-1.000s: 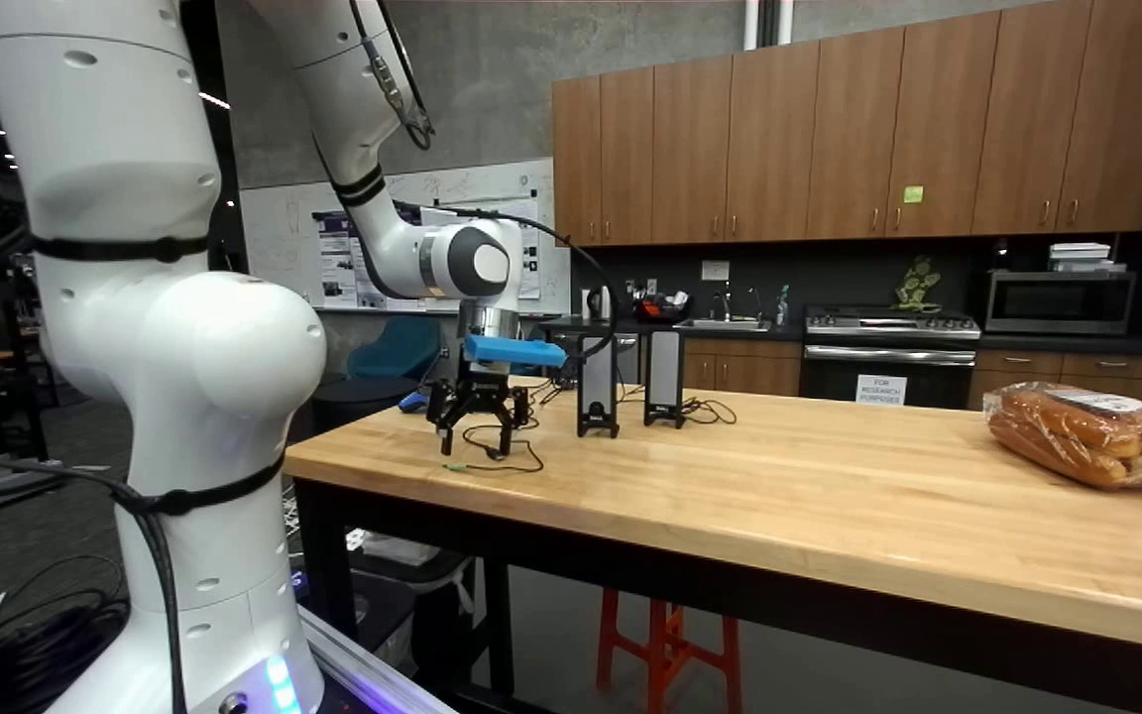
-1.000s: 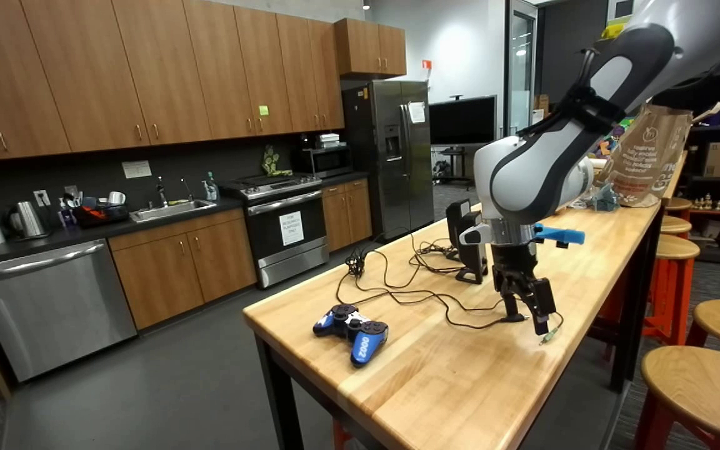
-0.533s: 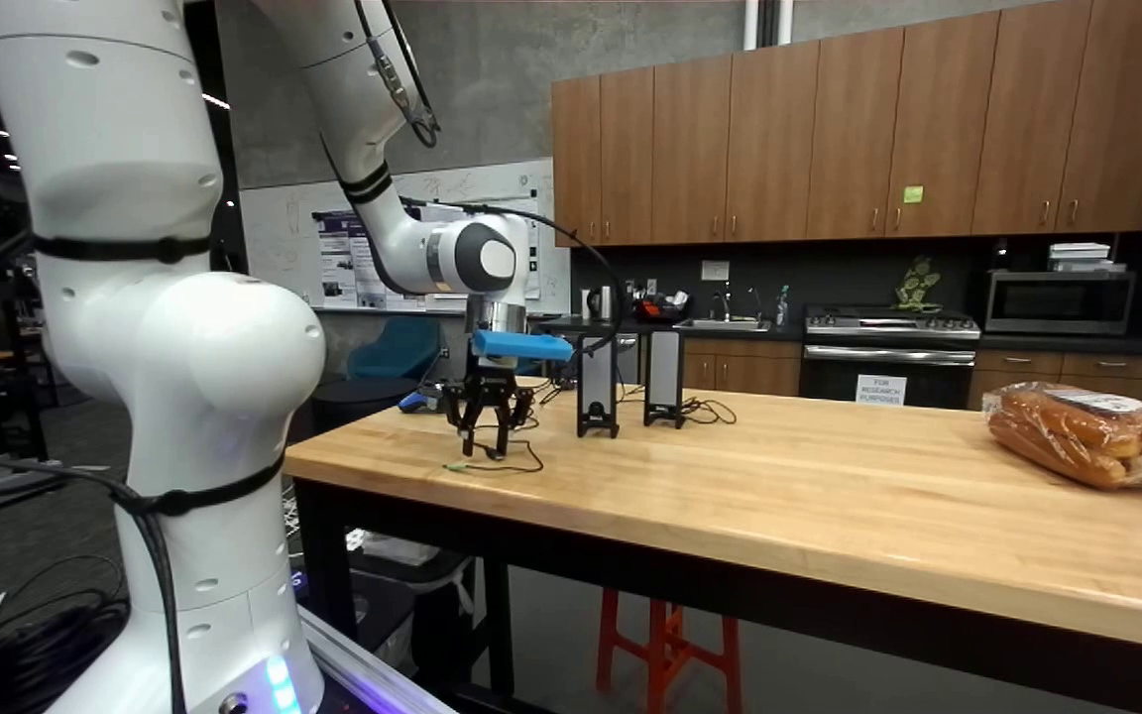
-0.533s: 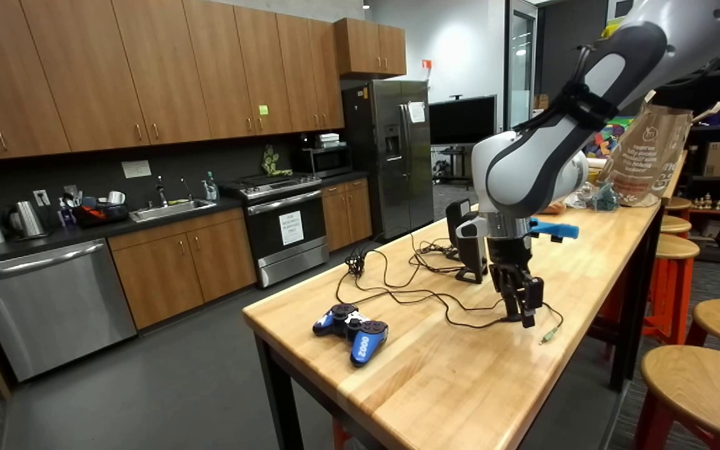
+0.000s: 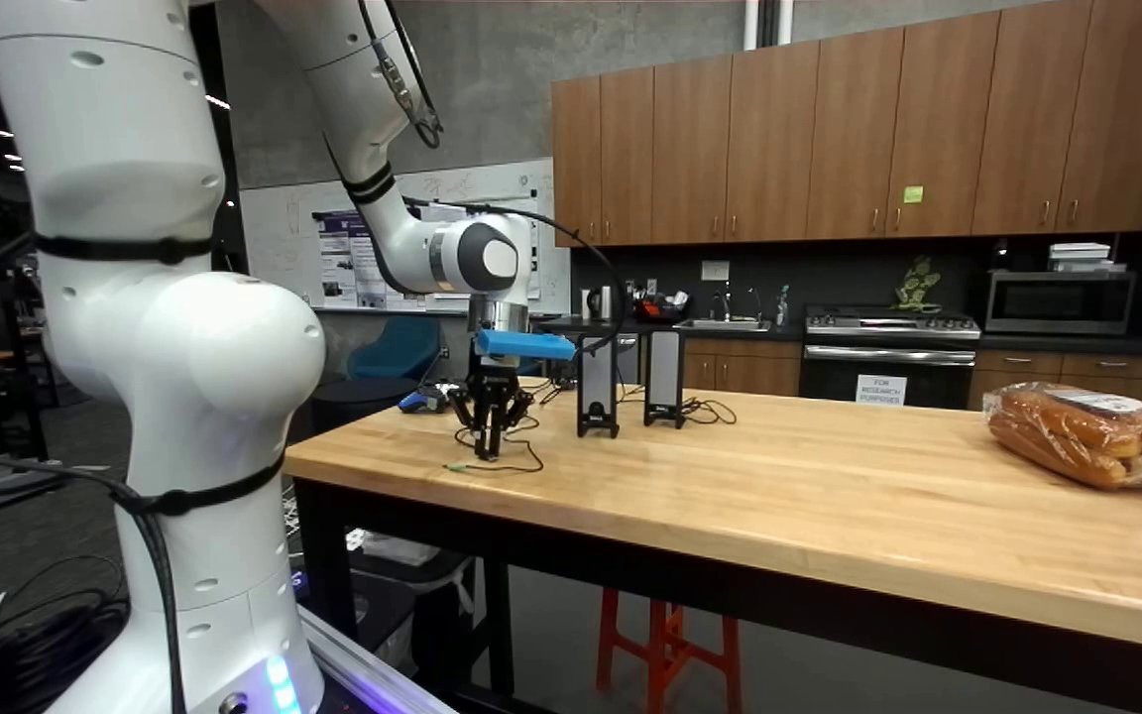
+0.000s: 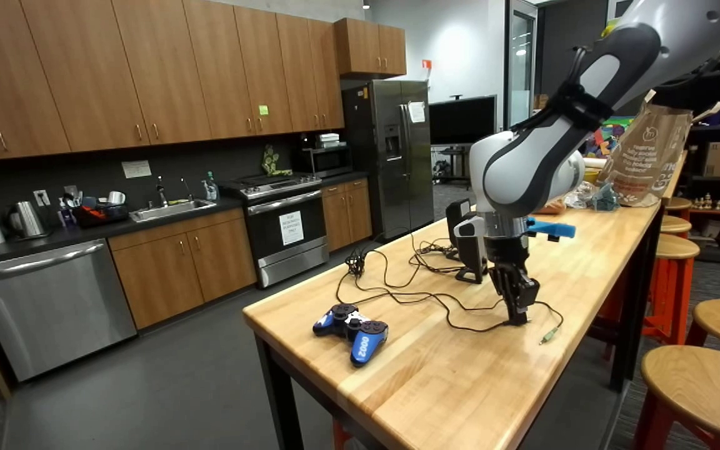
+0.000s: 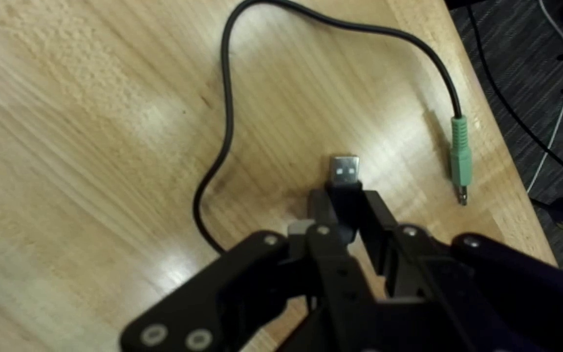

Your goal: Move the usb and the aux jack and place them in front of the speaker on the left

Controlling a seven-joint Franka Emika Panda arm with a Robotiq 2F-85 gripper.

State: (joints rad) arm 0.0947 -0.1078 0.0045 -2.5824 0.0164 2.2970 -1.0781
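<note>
One USB plug [image 7: 345,169] clamped in the tool [image 7: 345,203], metal tip projecting; contact with the bench [image 6: 454,387] cannot be told. One green aux jack [image 7: 461,151] loose near the long edge by the stools [image 6: 704,390], its black cord [image 7: 227,93] looping back toward the tool. Two speakers [image 5: 596,387] upright, farther from the short edge than the plug. Game controller [image 6: 352,331] near corner of short and opposite long edges.
</note>
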